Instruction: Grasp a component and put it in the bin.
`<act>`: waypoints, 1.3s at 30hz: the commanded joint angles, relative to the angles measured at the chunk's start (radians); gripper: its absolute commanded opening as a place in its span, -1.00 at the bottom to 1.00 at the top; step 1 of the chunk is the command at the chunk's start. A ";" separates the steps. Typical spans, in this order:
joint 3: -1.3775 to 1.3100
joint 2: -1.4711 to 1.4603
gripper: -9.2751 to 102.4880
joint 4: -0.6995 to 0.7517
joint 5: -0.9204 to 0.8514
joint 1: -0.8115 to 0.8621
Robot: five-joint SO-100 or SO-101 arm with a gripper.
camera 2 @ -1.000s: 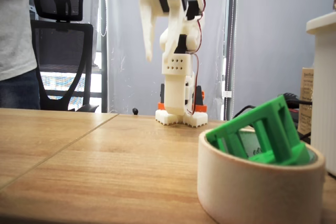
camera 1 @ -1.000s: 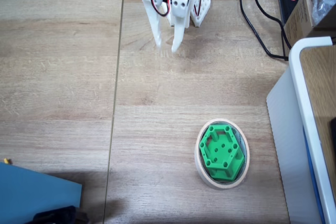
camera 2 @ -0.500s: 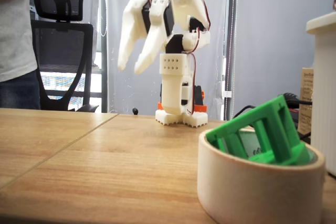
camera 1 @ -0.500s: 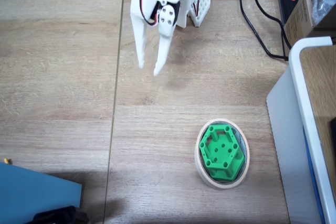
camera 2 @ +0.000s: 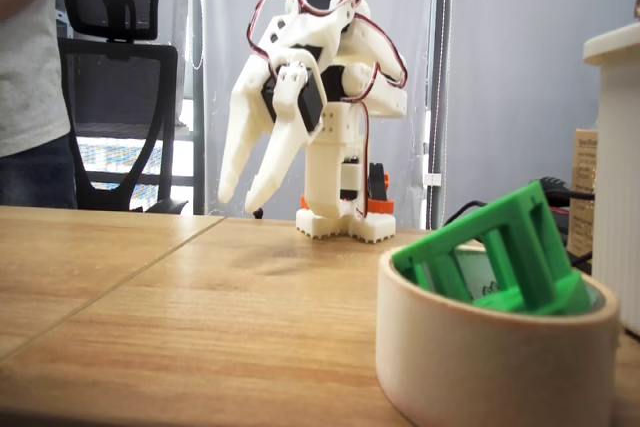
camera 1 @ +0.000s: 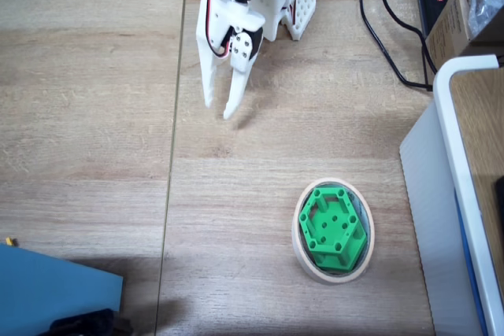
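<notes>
The green hexagonal component (camera 1: 332,228) (camera 2: 500,252) rests tilted inside the bin (camera 1: 305,256) (camera 2: 480,357), a beige tape ring on the wooden table. One edge of the piece sticks up over the ring's rim. My white gripper (camera 1: 218,108) (camera 2: 238,197) hangs near the arm's base, well away from the bin, to its upper left in the top-down fixed view. Its two fingers point down with a small gap and hold nothing.
A white-edged panel (camera 1: 457,186) stands along the right side. A black cable (camera 1: 386,37) runs at the back right, near a cardboard box (camera 1: 465,13). A blue object (camera 1: 55,293) lies at the bottom left. A person (camera 2: 30,77) and an office chair (camera 2: 120,97) are behind the table.
The arm has folded down toward its base; the gripper dropped lower near the table and its fingers kept the same gap. The component and the bin have not moved.
</notes>
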 commanded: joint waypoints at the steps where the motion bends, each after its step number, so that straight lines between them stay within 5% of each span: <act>1: -0.009 0.037 -0.62 0.051 0.017 0.040; 15: 0.063 0.094 -0.62 0.270 0.017 0.124; 39: 0.126 0.091 -0.79 0.278 0.015 0.120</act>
